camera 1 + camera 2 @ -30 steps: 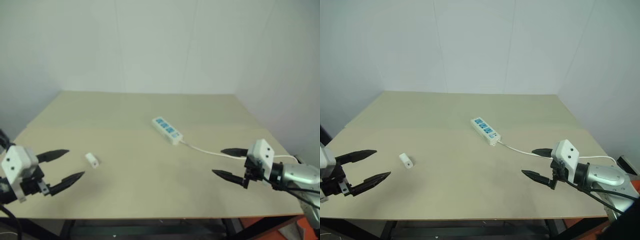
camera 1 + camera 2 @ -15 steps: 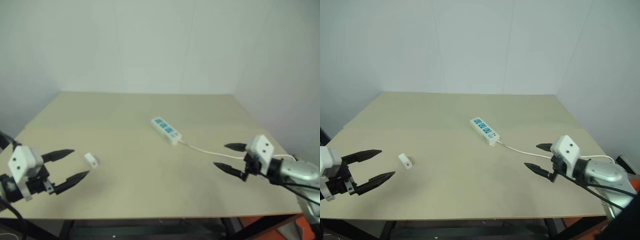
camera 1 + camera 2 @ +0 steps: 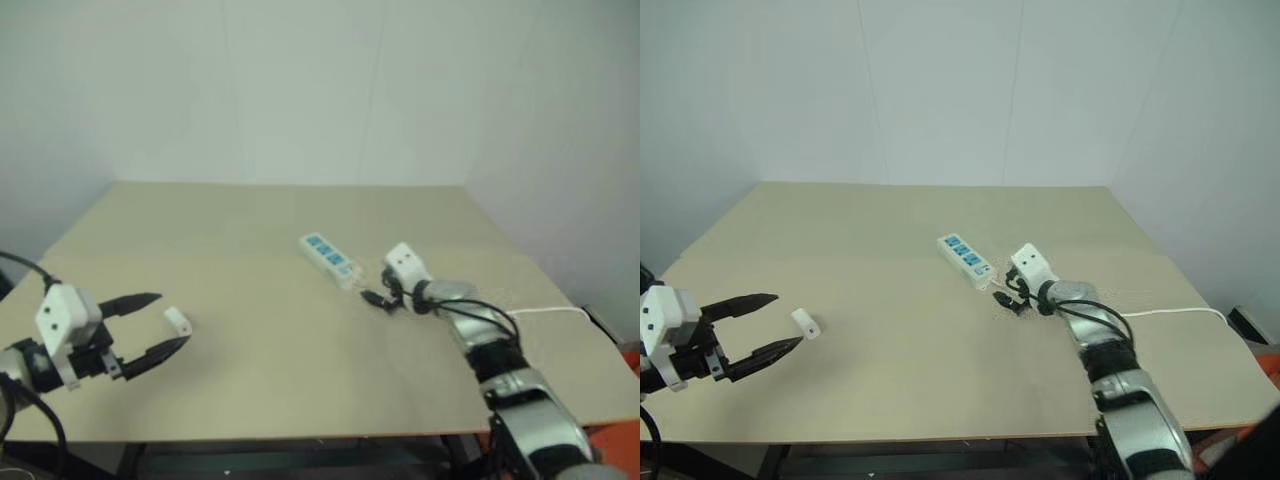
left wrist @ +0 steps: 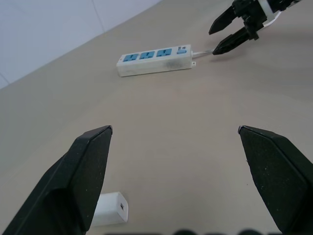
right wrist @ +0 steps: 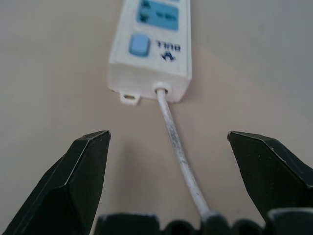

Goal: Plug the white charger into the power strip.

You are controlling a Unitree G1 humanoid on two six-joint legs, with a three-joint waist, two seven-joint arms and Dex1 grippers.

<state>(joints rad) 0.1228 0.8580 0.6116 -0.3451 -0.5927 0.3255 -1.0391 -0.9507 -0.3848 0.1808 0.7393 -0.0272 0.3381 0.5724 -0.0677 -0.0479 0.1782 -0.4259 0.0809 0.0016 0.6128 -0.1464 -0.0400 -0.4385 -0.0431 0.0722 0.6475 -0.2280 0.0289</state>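
A beige worktop (image 3: 890, 220) stands against a pale wall (image 3: 940, 90), with the power strip (image 3: 966, 260) lying near its middle, set at a slant, its row of blue-faced sockets facing up. A thin white cord (image 3: 1170, 313) leaves the strip's near end and trails off toward the worktop's right edge. The white charger (image 3: 805, 323) lies flat on the worktop's left side, well apart from the strip.

The right tool (image 3: 1012, 297) sits low over the worktop just to the right of the strip's cord end, its two black fingers spread wide and holding nothing. In the right wrist view the cord (image 5: 177, 152) runs up the gap between the fingers (image 5: 80, 176) to the strip's end (image 5: 151, 58), where a blue button sits beside dark printed lettering; neither finger touches cord or strip.

The left tool (image 3: 762, 325) hangs at the worktop's left side, its fingers likewise wide apart and empty, the tips close to the charger without touching it. In the left wrist view the charger (image 4: 111, 208) lies just beside the inner face of one black finger (image 4: 80, 176), while the strip (image 4: 154, 60) lies farther off across bare worktop, with the right tool (image 4: 229, 30) beyond its cord end.
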